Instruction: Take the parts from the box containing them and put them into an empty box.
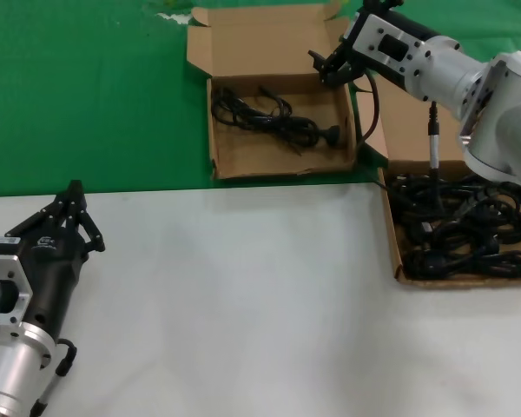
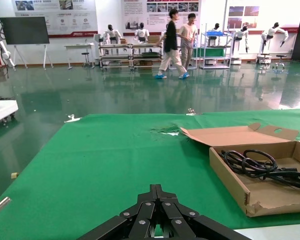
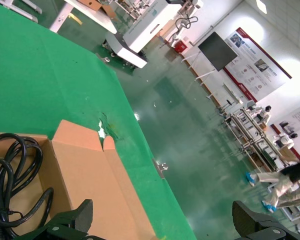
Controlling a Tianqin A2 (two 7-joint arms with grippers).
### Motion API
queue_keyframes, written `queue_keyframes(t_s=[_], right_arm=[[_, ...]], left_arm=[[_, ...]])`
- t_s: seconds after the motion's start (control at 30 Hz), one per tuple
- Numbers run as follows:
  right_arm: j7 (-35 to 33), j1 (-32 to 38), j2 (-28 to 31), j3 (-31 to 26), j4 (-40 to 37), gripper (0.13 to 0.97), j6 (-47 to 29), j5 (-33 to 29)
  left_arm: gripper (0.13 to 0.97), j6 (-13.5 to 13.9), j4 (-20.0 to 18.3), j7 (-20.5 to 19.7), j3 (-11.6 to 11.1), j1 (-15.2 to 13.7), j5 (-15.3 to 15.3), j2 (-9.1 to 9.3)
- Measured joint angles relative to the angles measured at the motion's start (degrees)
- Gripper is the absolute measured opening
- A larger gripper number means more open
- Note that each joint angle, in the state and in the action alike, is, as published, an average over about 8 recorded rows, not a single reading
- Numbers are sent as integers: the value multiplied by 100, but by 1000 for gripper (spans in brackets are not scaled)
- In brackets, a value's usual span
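Note:
The box containing the parts [image 1: 392, 228] sits at the right, packed with black cable bundles [image 1: 464, 228]. The other cardboard box [image 1: 282, 168] lies at the back centre with its lid folded back and holds one looped cable [image 1: 273, 119]. My right gripper [image 1: 330, 65] hovers over that box's far right corner, open with nothing between its fingers. Its wrist view shows the gripper [image 3: 162, 222] wide open above the lid [image 3: 85, 170], with the cable [image 3: 12, 165] beside it. My left gripper [image 1: 74, 195] rests shut at the near left, pointing toward the empty green cloth left of the back-centre box [image 2: 235, 185].
The back-centre box lies on a green cloth [image 1: 87, 87], which ends at the white tabletop [image 1: 243, 304] in front. A thin cable of the right arm [image 1: 432, 148] hangs over the full box. Beyond the table is an open hall with people [image 2: 171, 42].

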Motion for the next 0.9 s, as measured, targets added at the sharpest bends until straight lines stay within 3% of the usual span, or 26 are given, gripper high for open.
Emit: queue_keyframes(t_s=[0.37, 0.67, 0.9], right_arm=[[569, -589, 108, 219, 684, 952, 206, -216], [1434, -1480, 264, 519, 1709, 966, 525, -531], [2140, -2207, 390, 764, 2551, 966, 785, -789]], left_arm=[[139, 0, 0, 0, 0, 0, 0, 0], [261, 0, 0, 0, 0, 0, 0, 0], [402, 0, 0, 2, 0, 0, -1, 0]])
